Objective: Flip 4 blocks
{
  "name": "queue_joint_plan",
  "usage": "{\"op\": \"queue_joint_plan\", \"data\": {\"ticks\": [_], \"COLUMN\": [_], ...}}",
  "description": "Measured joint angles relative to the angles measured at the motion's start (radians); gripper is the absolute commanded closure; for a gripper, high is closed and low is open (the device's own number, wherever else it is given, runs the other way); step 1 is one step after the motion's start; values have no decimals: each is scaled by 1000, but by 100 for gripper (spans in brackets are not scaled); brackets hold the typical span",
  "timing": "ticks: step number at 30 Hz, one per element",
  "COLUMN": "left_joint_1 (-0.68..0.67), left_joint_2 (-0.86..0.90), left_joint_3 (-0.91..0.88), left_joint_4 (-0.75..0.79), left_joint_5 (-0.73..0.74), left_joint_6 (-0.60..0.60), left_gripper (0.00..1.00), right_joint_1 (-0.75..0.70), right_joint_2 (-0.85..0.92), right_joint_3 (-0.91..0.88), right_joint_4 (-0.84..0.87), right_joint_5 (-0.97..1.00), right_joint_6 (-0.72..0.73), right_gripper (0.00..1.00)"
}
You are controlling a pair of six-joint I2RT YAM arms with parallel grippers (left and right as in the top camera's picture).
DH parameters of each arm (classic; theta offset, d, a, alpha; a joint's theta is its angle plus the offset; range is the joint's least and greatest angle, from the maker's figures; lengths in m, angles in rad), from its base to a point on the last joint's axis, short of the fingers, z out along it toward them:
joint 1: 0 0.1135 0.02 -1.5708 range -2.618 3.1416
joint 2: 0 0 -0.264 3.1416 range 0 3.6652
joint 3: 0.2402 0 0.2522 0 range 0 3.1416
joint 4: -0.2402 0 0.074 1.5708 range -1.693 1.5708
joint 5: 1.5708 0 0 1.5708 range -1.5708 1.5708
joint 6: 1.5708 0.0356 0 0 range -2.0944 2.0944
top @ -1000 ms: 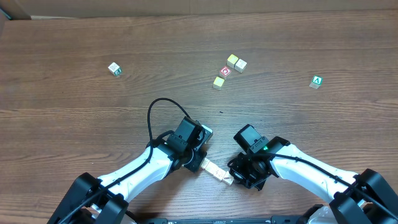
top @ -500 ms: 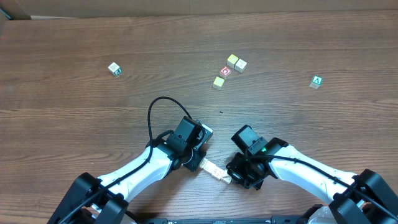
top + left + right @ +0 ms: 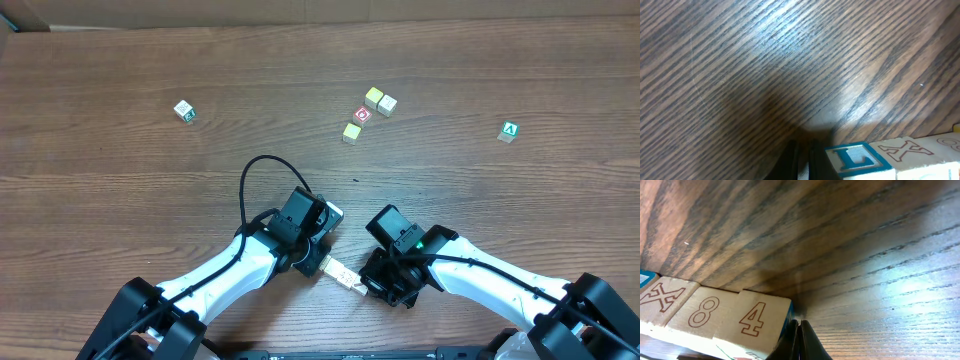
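While looking down from above, can count four small pale wooden blocks [image 3: 344, 277] in one row, side by side and touching. Low on the brown wooden table [image 3: 120, 200], right between the two white and black arms. Up close, can read one mark on the top of each block: a blue L [image 3: 855, 157], then a brown X [image 3: 662, 297], a brown 8 [image 3: 702, 312] and a brown 4 [image 3: 752, 320].

At the L end, just beside that block: the left gripper [image 3: 324, 262], its two dark fingers pressed tight together and holding nothing. At the 4 end, touching that block: the right gripper [image 3: 368, 287], also pinched tight, also holding nothing.

Farther up the table, well apart from the row, can count six more little cubes. Three plain cream cubes [image 3: 373, 97], [image 3: 387, 104], [image 3: 352, 132], two of them touching. One red ring cube [image 3: 363, 115] in among those three. Two green mark cubes [image 3: 184, 111], [image 3: 510, 131], one far left and one far right. One black cable [image 3: 245, 180] looping up from the left arm.
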Motion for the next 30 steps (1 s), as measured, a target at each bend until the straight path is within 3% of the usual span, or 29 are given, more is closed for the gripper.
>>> {"op": "queue_joint_plan", "data": {"ticks": [30], "left_joint_1": [1], "left_joint_2": [0], "left_joint_3": [0], "left_joint_4": [15], "left_joint_5": [-32], "left_joint_6": [57], "left_gripper": [96], "right_joint_1": [98], "right_joint_2": [0], "right_joint_3": [-6], "right_joint_4": [66], "right_joint_5": [-7], "right_joint_6": [149], "right_gripper": [96]}}
